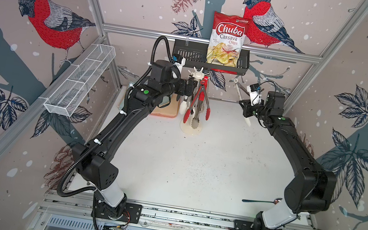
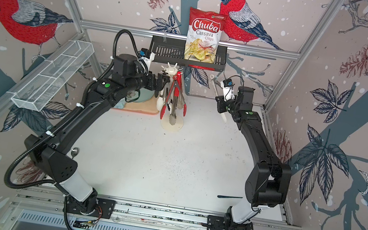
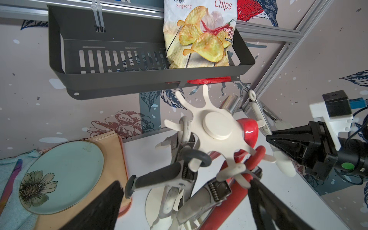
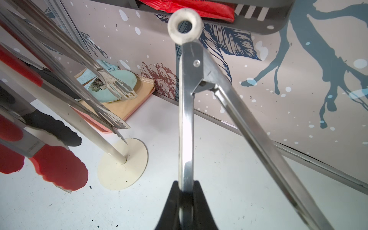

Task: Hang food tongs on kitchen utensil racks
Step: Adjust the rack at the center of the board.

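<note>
The left end effector [image 1: 188,87] hovers just beside the head of the cream-white pole rack with a round disc base and a star of radial hooks [image 1: 197,74]. Its jaws are spread wide and hold nothing, so I judge its best use is to stand clear of the approach, or to steady the pole if it rocks. The rack stands at the back of the white counter [image 1: 193,173] and already carries a bunch of steel tongs with red, black and bare tips [image 1: 199,103]. They hang by their rings and crowd the hooks on the near side. In the left wrist view the hooks that point toward the back wall look bare, so one of those seems the sensible target. To the right of the rack and apart from it, the steel tongs with a white ring end [image 4: 186,119] are raised off the counter, ring uppermost. The right end effector [image 4: 185,187] is clamped tight on one steel arm of them, while the other arm splays freely to the side. To hang them well, I judge the white ring [image 4: 196,29] must come level with a bare hook, hole facing the hook's tip, then slide over and settle down before the grip lets go. The ring looks close beneath the black slotted metal basket [image 1: 187,55], so there is little room to lift, and the loose arm could knock the hung tongs on the way in.
</note>
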{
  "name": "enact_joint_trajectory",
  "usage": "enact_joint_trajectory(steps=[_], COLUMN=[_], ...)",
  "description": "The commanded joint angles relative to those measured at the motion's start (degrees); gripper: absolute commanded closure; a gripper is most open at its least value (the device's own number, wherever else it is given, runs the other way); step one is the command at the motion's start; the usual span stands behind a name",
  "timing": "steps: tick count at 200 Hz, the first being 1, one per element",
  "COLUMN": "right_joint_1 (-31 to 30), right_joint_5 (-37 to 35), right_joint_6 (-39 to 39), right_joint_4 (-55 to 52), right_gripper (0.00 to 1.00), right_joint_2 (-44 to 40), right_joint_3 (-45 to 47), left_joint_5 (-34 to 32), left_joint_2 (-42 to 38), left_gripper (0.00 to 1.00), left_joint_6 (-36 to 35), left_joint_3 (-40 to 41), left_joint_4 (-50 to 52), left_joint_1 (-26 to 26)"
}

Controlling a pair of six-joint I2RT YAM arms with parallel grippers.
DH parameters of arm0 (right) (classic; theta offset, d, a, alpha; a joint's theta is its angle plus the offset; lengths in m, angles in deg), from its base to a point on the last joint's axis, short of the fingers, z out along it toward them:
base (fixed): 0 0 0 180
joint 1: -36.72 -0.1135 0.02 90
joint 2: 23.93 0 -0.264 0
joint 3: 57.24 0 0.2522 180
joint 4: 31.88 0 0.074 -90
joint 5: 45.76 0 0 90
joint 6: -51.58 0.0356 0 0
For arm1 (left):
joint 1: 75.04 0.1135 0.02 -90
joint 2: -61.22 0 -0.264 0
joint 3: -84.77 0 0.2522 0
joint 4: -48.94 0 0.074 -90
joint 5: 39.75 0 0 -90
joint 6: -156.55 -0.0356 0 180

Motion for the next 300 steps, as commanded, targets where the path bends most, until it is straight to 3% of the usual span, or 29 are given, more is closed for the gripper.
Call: enact_joint_trajectory(steps=[1, 70, 160, 267, 300], right_joint_1=[0.1, 0.1, 0.1, 0.1, 0.2], right_joint_5=[0.3, 0.2, 0.2, -0.4, -0.5], right_joint_6=[-1.0, -1.6, -1.3, -1.1, -0.9], right_joint_4=[1.1, 0.6, 0.3, 0.5, 0.5], right_gripper=[1.0, 1.0, 1.0, 1.0, 1.0], right_joint_2=[-0.5, -0.5, -0.4, -1.4, -1.5], right_joint_3=[0.0, 0.0, 0.8, 2.5, 2.7], left_joint_5=[-1.1, 0.1, 9.9, 4.2, 3.4], left_joint_2=[0.2, 0.2, -6.0, 2.7, 2.9], left_gripper=[0.04, 0.04, 0.04, 0.04, 0.04], left_joint_6=[-1.0, -1.7, -0.7, -2.0, -2.8], left_joint_3=[-0.5, -0.6, 6.9, -4.6, -4.1], left_joint_4=[-0.1, 0.4, -5.4, 0.2, 0.4], left_joint_1=[0.7, 3.5, 3.4, 1.6, 1.6])
